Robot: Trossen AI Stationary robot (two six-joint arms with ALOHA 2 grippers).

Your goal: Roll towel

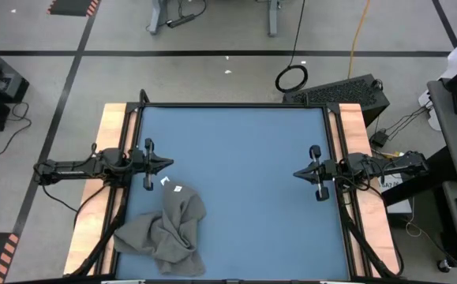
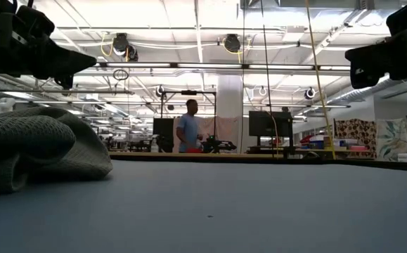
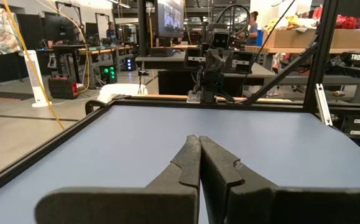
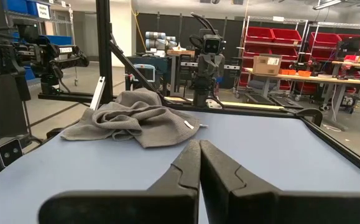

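Towel [image 1: 169,229] lies crumpled on the blue worktop [image 1: 244,181], soft, light, floppy; best pinched at an edge; left tool [image 1: 167,163] and right tool [image 1: 297,173] hover pressed together, empty.

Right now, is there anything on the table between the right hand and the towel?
Nothing: in the high view only bare blue tabletop lies between the shut right hand and the crumpled towel. The right wrist view agrees.
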